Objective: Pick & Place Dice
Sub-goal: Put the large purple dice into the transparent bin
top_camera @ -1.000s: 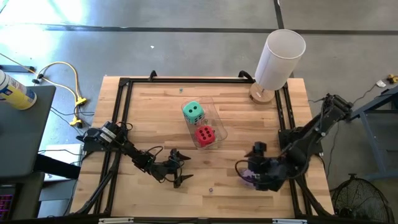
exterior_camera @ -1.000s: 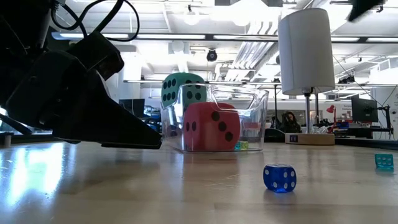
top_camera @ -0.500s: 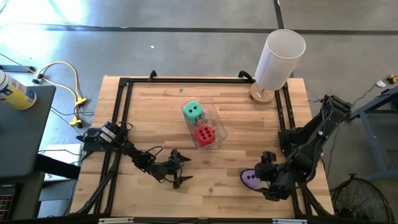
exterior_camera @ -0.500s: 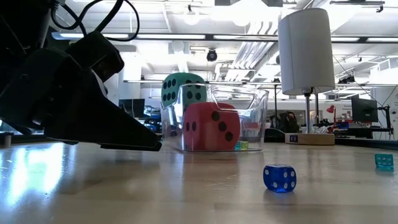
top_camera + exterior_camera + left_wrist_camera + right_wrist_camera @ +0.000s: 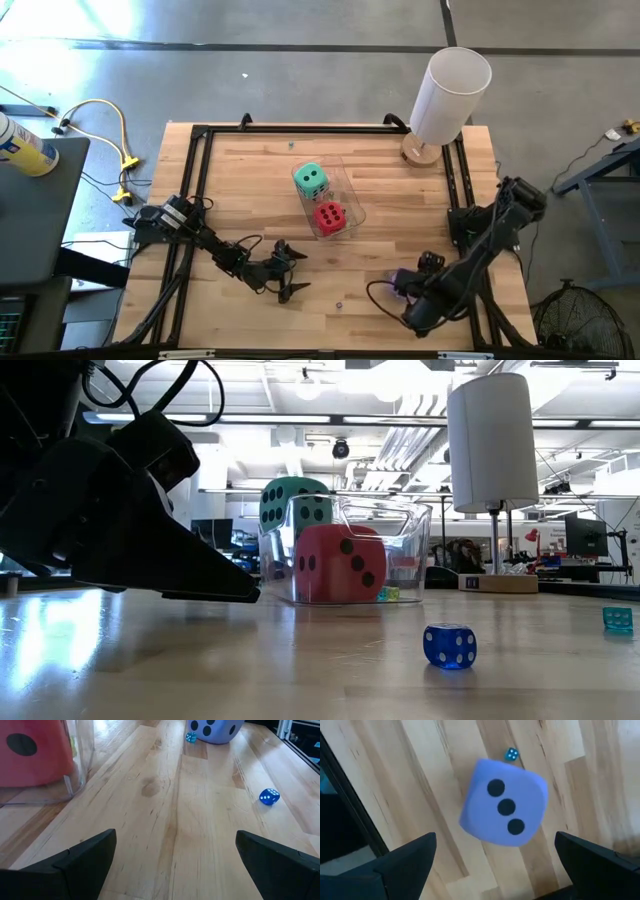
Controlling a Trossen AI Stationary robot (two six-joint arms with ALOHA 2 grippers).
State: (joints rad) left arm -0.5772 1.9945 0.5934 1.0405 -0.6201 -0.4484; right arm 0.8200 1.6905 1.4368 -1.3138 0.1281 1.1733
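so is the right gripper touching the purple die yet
Apart. The right wrist view shows the purple die lying clear of both open fingers.

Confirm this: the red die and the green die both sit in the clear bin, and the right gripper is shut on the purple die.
Not quite. The red die and green die do sit in the clear bin, but the right gripper is open, not shut on the purple die. The right wrist view shows its fingers spread wide, with the die lying free on the table between them.

Two matte black jointed robot arms, the left arm (image 5: pixel 205 240) and right arm (image 5: pixel 490 235), carry looping black cables and tapered black fingers (image 5: pixel 75 862).
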